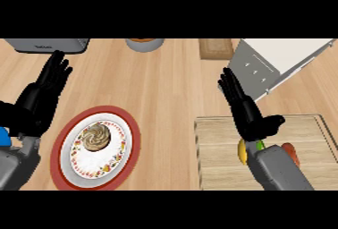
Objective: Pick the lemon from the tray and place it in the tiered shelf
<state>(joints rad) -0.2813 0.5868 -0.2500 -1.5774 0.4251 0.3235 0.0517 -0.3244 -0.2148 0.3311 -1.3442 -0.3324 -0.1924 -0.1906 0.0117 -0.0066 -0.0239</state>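
Note:
The yellow lemon (243,151) lies on the wooden tray (218,156), mostly hidden under my right wrist. My right hand (247,112) hovers over the tray's far left corner, open, fingers straight and pointing away from me, holding nothing. The white-and-grey tiered shelf (277,62) stands at the far right, just beyond the fingertips. My left hand (41,98) rests open at the left edge, fingers up.
An orange-red object (291,153) lies on the tray beside my right forearm. A round plate (98,147) with a cupcake (97,136) sits on a red mat at lower left. A grey appliance (49,44), a bowl (144,43) and a wooden block (216,48) line the far edge.

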